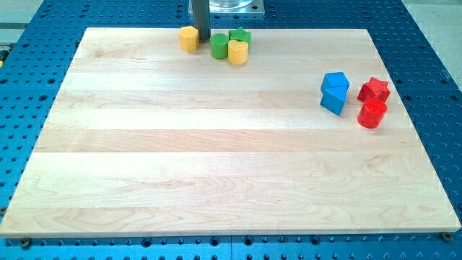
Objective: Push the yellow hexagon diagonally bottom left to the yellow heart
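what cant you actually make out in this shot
- The rod's upper part and the arm: cut off by the view's top edge; only my tip shows, just right of the yellow hexagon.
- Rear green block: partly hidden by the green cylinder and yellow heart; its top is star-shaped.
- Two blue blocks: touching, too small to tell shapes.
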You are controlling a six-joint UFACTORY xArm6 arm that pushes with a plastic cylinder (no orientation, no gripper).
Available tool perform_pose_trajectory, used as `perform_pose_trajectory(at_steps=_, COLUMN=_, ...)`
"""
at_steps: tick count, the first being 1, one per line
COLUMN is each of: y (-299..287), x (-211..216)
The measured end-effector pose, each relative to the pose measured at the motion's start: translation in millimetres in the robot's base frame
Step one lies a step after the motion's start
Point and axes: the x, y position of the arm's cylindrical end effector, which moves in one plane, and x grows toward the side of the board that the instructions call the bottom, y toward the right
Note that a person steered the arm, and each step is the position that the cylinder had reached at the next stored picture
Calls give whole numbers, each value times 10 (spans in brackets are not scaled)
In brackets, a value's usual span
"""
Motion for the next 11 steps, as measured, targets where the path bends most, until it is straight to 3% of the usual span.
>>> perform_pose_trajectory(at_steps=1, y=-84, x=6)
perform_pose_trajectory(at_steps=3, y=-1265, x=181)
perform_pose_trajectory(at_steps=6, y=-1265, x=0)
perform_pose_trajectory(at_steps=8, y=-876, x=-162)
perform_pose_trajectory(at_steps=9, y=-869, x=-76)
perform_pose_trajectory(at_steps=11, y=-656, x=665)
